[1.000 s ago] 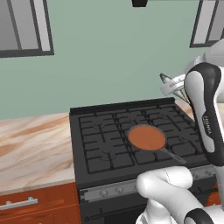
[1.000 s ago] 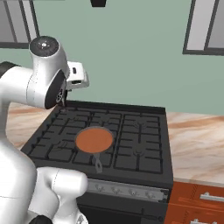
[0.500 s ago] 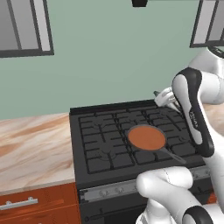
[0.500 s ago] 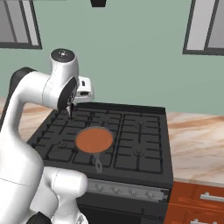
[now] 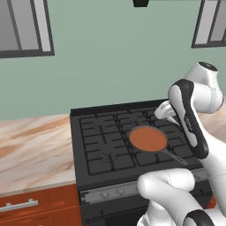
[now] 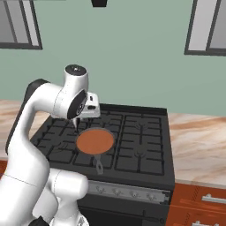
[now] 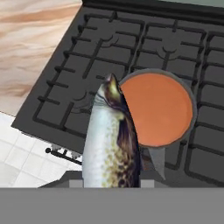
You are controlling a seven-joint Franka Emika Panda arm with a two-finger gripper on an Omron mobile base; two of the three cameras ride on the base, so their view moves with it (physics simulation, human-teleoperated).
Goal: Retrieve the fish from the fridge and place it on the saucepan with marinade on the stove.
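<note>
Above the stove: we hold the fish clenched in our jaws, out of the fridge and hanging beside the saucepan with marinade. Retrieval and carrying look done; lowering it into the pan and releasing remain.

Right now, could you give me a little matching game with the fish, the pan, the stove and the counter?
Things:
1. fish
2. pan
3. stove
4. counter

Descriptions:
A. pale marbled surface beside the stove
B. black, with dark grates
C. held in the gripper, above the stove
D. sits on the grates, orange-brown inside

Pairs: 1-C, 2-D, 3-B, 4-A
</note>
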